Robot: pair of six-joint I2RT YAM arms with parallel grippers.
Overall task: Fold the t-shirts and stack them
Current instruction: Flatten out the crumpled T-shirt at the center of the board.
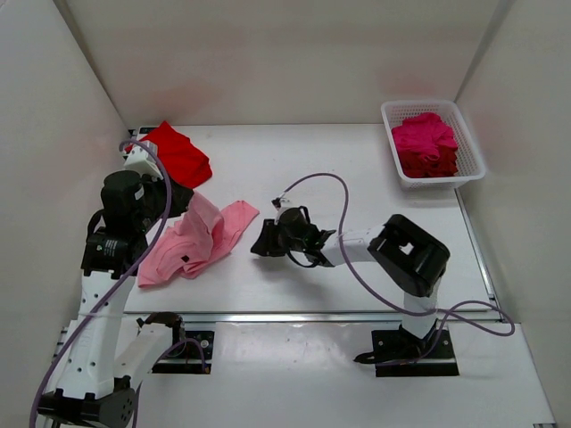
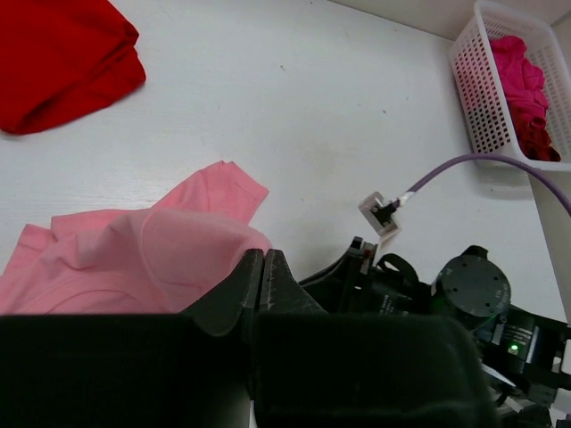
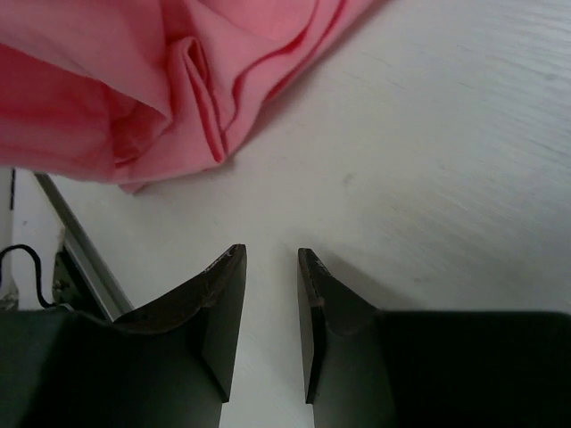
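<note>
Top view: pink tee [image 1: 192,236] lies rumpled left of centre on the table [image 1: 357,178], bright red tee [image 1: 178,153] behind it, magenta tee [image 1: 426,134] in the basket [image 1: 419,181]; to fold well I shd take the free hem w/ my right claw [image 1: 266,242] & draw it flat. Left wrist: my left claw [image 2: 263,267] has tips pressed together, pink cloth rising to them, so prob. a thin fold is pinched. Right wrist: right claw [image 3: 270,259] is part-open, narrow gap, empty, over bare table, hem just ahead, not touching.

Open table [image 1: 339,160] lies between the pink shirt [image 1: 192,241] and basket [image 1: 437,181].
</note>
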